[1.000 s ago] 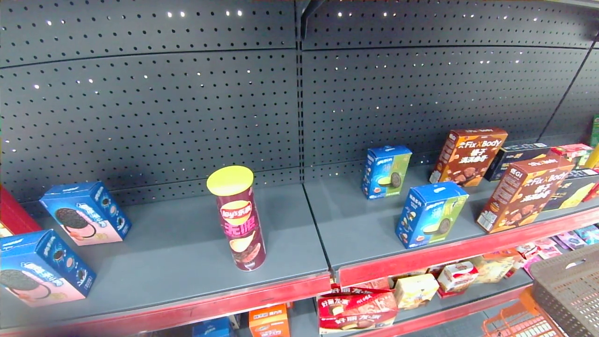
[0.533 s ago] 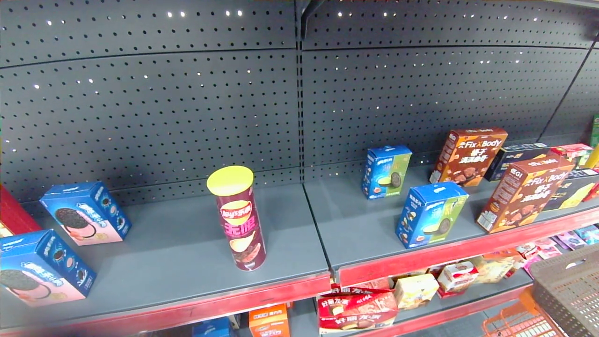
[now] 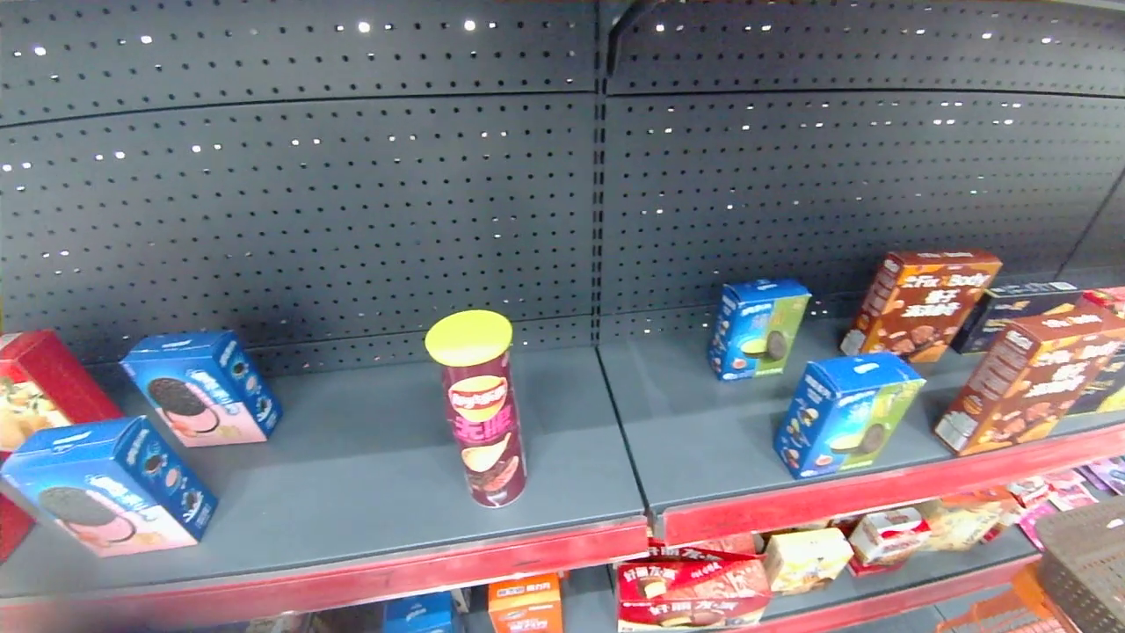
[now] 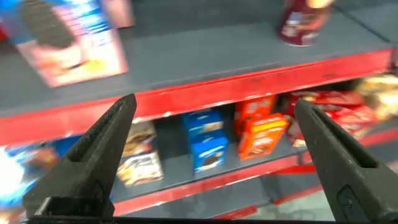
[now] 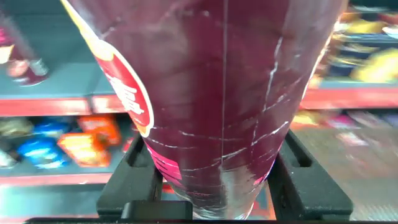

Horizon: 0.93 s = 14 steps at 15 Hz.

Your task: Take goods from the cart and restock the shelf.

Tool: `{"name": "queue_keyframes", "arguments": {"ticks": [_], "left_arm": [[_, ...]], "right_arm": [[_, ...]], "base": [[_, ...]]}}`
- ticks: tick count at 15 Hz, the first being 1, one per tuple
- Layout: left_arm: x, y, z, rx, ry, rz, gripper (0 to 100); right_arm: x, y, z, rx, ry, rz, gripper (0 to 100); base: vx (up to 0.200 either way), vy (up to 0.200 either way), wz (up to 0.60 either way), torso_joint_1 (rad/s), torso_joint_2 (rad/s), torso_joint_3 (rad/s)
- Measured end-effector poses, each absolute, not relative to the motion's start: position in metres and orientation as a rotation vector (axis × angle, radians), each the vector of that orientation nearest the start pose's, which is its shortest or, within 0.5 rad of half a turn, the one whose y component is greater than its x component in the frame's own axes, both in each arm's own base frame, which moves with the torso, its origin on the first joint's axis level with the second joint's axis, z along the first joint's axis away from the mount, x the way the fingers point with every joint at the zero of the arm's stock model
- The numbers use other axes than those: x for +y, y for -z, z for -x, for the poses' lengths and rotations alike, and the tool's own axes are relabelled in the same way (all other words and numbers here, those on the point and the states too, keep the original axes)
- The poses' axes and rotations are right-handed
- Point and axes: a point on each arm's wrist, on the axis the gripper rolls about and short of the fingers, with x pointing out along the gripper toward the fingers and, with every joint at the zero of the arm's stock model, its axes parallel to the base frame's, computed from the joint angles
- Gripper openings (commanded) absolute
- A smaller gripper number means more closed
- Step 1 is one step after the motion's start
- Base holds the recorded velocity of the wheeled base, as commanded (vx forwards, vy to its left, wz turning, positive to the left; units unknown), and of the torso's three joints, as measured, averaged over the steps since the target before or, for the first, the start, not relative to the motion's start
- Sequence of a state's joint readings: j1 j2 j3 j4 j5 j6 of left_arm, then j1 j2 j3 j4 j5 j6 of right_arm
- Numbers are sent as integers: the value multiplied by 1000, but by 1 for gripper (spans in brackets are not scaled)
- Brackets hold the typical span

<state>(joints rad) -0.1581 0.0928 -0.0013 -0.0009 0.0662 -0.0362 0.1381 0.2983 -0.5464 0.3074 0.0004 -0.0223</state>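
Maroon can point(image 5: 217, 93) gripped by right fingers point(image 5: 134, 183); left fingers point(image 4: 93, 155) spread.

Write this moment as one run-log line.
right tool: shut on held chip can | left tool: open, empty, before red shelf edge | shelved chip can: upright near front

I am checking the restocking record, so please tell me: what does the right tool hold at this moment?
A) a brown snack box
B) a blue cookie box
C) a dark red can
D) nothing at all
C: in the right wrist view, the right tool is closed on both sides of a dark red can.
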Motion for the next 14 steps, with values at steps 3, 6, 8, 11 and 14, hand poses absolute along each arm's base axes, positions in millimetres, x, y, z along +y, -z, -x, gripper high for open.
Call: {"name": "queue_keyframes", "arguments": {"ticks": [3,6,8,11,14], "left_arm": [[4,-78,15,92,91,25,100],[4,-78,15,92,91,26,100],[4,-78,15,92,90,25,100],[4,-78,15,92,91,26,100],[4,-78,15,92,91,26,100]], "right_arm": [[-5,-200,33,52,-157,26,0],[-5,-200,33,55,-180,27,0],[-4,-201,33,47,-239,16,0],[-3,-207,34,25,-392,-36,0],[0,-215,19,23,-425,-36,0]], "base": [[0,0,600,6,1,2],[0,0,200,4,1,1],[0,0,0,0,0,0],[0,0,0,0,0,0],[0,0,0,0,0,0]]}}
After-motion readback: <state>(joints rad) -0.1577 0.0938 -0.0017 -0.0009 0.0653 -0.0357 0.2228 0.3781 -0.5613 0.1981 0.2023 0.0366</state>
